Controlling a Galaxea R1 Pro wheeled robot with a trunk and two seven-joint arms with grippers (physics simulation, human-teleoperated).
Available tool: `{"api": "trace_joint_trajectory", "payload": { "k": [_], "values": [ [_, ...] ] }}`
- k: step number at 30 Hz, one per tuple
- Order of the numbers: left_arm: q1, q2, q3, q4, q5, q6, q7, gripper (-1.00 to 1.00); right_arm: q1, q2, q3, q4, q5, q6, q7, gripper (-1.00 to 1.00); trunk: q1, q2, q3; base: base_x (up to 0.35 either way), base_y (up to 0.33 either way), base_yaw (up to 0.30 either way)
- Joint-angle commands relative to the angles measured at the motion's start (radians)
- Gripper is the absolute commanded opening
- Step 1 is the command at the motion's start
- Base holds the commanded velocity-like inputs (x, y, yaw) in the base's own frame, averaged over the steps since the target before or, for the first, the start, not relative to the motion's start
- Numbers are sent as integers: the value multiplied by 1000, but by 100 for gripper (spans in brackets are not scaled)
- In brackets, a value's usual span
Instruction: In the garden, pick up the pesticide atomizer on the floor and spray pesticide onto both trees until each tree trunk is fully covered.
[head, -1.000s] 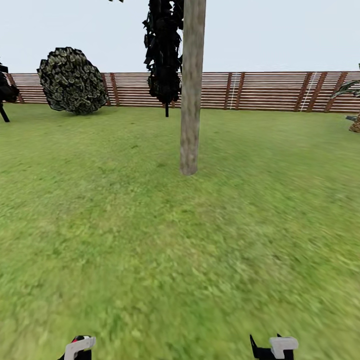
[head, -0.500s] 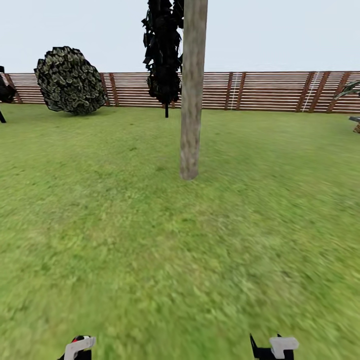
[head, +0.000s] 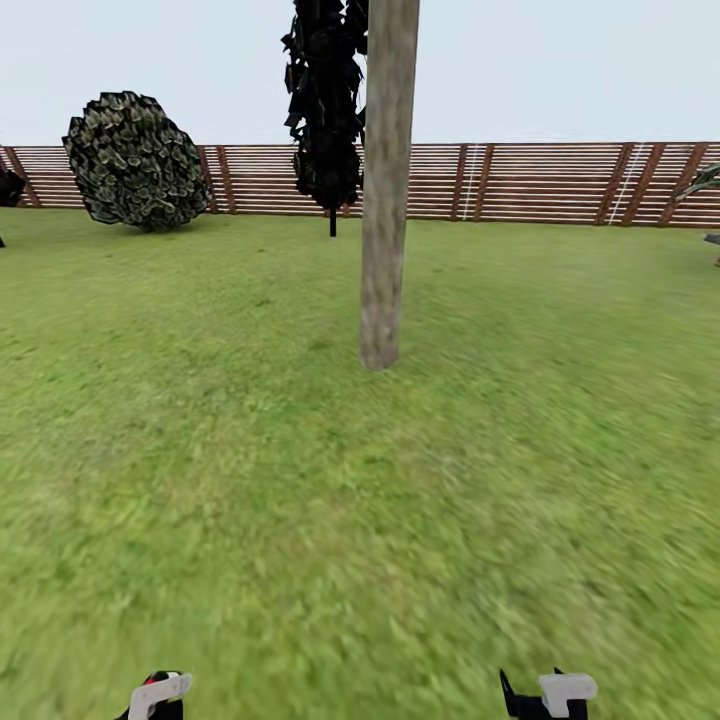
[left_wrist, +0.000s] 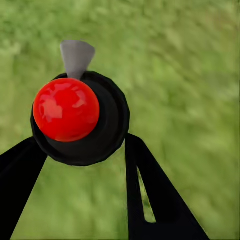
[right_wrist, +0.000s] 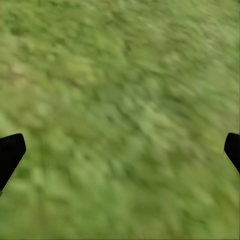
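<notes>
Clamped between the black jaws of the left gripper (left_wrist: 80, 150): the small black pesticide atomizer with its round red top (left_wrist: 67, 110), above blurred lawn (head: 300, 520). Right gripper (right_wrist: 120, 150) jaws spread wide, holding nothing. Ahead, a straight pale grey-brown tree trunk (head: 385, 190), rooted in grass before the brown slatted wooden fence (head: 540, 180).

I count one pale tree trunk (head: 385, 190) ahead of my jaws, standing on one lawn (head: 300, 480). Beyond it I see one black-foliaged conifer (head: 325, 100) and one round mottled bush (head: 135, 160), and one slatted wooden fence (head: 540, 180) runs across the far edge. At the fence's right end there is one palm frond (head: 703, 180), partly cut off. Between the two fingers (left_wrist: 150, 200) of my left gripper (left_wrist: 82, 145) I have one atomizer (left_wrist: 80, 117) with one red top (left_wrist: 66, 109). Of my right gripper (right_wrist: 120, 150) I count two black fingertips (right_wrist: 10, 152), wide apart over grass.
</notes>
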Motion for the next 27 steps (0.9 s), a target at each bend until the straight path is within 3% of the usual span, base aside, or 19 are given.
{"api": "trace_joint_trajectory", "payload": {
  "k": [1, 27],
  "values": [
    [-1, 0, 3, 1, 1, -3, -2, -100, -1, 0, 0, 1, 0, -3, 0, 100, 0, 0, -1, 338, 0, 0],
    [0, 0, 3, 1, 1, -3, -2, -100, -1, 0, 0, 2, 1, -3, 1, 100, 0, 0, -1, 339, 0, 0]
  ]
}}
